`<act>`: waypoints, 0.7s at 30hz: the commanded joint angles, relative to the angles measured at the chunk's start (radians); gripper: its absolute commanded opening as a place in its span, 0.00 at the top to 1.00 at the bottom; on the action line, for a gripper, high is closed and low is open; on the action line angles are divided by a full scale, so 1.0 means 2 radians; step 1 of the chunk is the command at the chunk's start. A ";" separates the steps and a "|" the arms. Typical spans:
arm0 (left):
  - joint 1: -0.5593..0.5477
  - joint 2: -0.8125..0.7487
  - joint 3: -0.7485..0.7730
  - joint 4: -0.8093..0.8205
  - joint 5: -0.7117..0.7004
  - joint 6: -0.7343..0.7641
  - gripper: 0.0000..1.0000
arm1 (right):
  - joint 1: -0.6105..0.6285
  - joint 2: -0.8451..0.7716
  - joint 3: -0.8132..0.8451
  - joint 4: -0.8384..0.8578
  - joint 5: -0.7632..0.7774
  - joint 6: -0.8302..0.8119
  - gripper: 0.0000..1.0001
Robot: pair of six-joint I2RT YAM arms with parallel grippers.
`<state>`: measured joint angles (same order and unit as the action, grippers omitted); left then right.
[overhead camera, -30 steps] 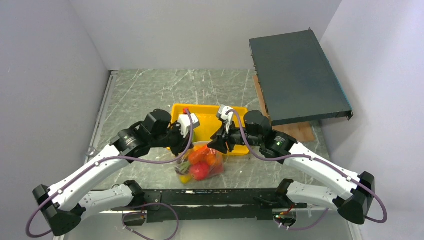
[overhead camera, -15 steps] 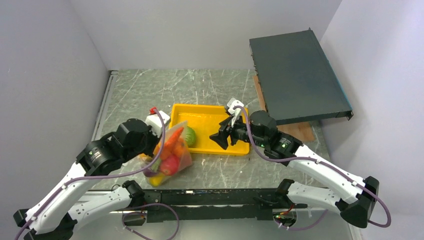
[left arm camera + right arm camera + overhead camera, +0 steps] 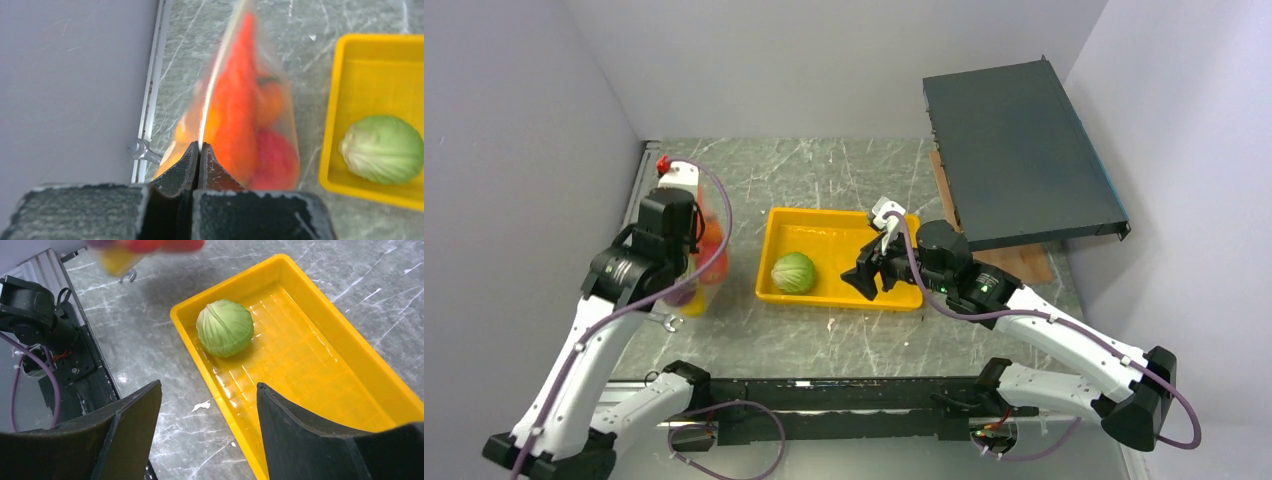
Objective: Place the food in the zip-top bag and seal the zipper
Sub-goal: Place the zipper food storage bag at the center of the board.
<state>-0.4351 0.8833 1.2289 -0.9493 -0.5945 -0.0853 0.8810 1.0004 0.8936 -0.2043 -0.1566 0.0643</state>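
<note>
The clear zip-top bag point(image 3: 712, 247) hangs from my left gripper point(image 3: 692, 262) at the table's left side, near the wall. In the left wrist view the left gripper point(image 3: 200, 148) is shut on the bag's thin pale edge point(image 3: 216, 75). Blurred orange and red food point(image 3: 240, 120) fills the bag. A green cabbage point(image 3: 794, 272) lies alone in the yellow tray point(image 3: 844, 225). My right gripper point(image 3: 870, 281) is open and empty over the tray's near right edge. In the right wrist view the right gripper point(image 3: 209, 386) frames the tray rim point(image 3: 240, 420), with the cabbage point(image 3: 225, 327) beyond it.
A small wrench point(image 3: 142, 150) lies by the metal rail point(image 3: 629, 215) along the left wall. A dark flat case point(image 3: 1019, 150) leans at the back right over a wooden board point(image 3: 1024, 262). A white scrap point(image 3: 202, 405) lies in front of the tray.
My left arm swung the filled bag from the front centre to the left wall. My right gripper came off the bag and stayed over the tray. The cabbage came into view.
</note>
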 commanded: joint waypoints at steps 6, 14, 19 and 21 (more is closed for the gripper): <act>0.129 0.137 0.088 0.116 0.118 -0.026 1.00 | 0.000 -0.019 0.019 0.000 0.005 0.004 0.28; 0.234 0.250 0.146 0.164 0.283 -0.086 1.00 | 0.000 -0.011 0.013 0.006 -0.003 0.013 0.27; 0.306 0.262 0.091 0.187 0.333 -0.100 1.00 | 0.000 -0.010 0.004 0.014 -0.006 0.015 0.27; 0.338 0.263 0.058 0.193 0.341 -0.106 1.00 | 0.000 -0.009 0.002 0.018 -0.007 0.015 0.27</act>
<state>0.1425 1.4315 1.4155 -0.6453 -0.0109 -0.2478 0.8810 0.9829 0.8948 -0.2226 -0.1608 0.0799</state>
